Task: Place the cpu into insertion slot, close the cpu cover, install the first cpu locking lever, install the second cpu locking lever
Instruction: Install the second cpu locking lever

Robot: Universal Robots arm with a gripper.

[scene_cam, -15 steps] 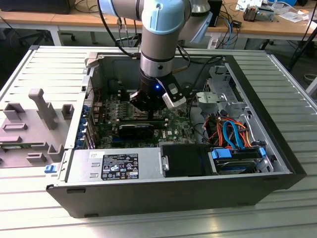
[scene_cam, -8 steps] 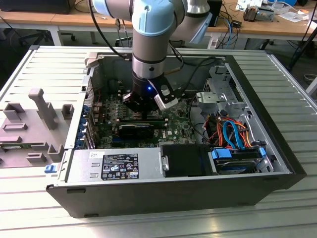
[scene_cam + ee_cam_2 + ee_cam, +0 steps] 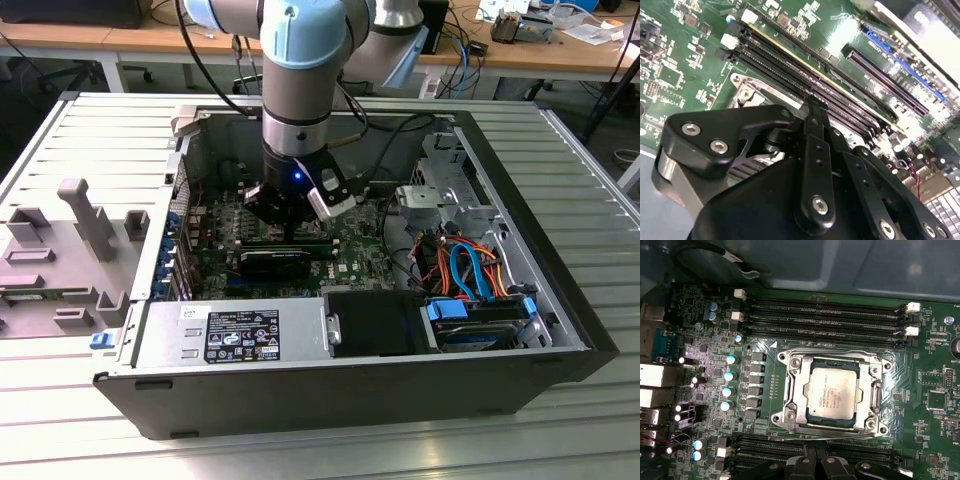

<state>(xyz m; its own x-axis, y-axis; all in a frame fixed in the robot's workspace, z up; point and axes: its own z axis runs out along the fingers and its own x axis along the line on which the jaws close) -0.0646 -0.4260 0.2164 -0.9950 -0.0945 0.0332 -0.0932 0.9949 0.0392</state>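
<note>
On the exterior view's left you have a grey fixture tray (image 3: 60, 260) lying on the slatted metal surface (image 3: 560, 440), just beside the open computer case (image 3: 330, 390). Moving toward the middle, your arm (image 3: 300, 70) reaches down into the case and the hand (image 3: 283, 222) hangs low over the green motherboard (image 3: 345, 250), close above the memory slots (image 3: 285, 240). To the exterior view's right of the arm you see the silver drive cage (image 3: 450, 190) and a bundle of orange and blue cables (image 3: 465, 265). In the first wrist view the cpu (image 3: 832, 392) sits flat in the insertion slot (image 3: 812, 421), with the cpu cover (image 3: 801, 390) lying down around it so the silver top shows through its window; memory slots (image 3: 825, 315) run along both sides of the socket. In the second wrist view the hand (image 3: 812, 107) has its fingertips (image 3: 815, 117) pressed together with nothing between them, just over the memory slots (image 3: 805, 70).
</note>
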